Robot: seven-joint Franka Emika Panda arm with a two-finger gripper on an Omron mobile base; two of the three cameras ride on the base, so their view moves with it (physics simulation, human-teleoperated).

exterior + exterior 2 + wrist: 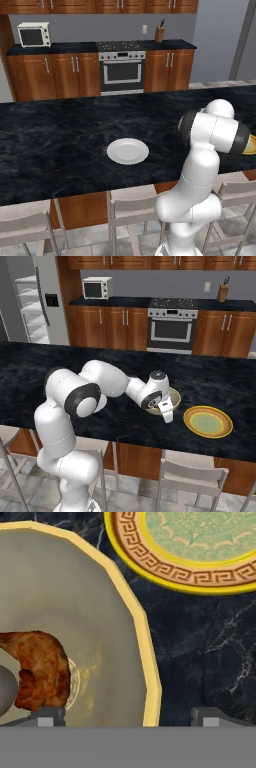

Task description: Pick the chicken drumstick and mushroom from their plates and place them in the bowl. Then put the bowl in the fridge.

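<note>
Drumstick (37, 669), glossy orange-brown, lies in round speckled bowl (100, 602) on veined black counter (200, 652)

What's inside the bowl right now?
In the hand view the bowl holds the chicken drumstick, with a grey rounded thing beside it at the frame's edge, possibly the mushroom. The rest of the bowl's inside lies out of frame.
</note>
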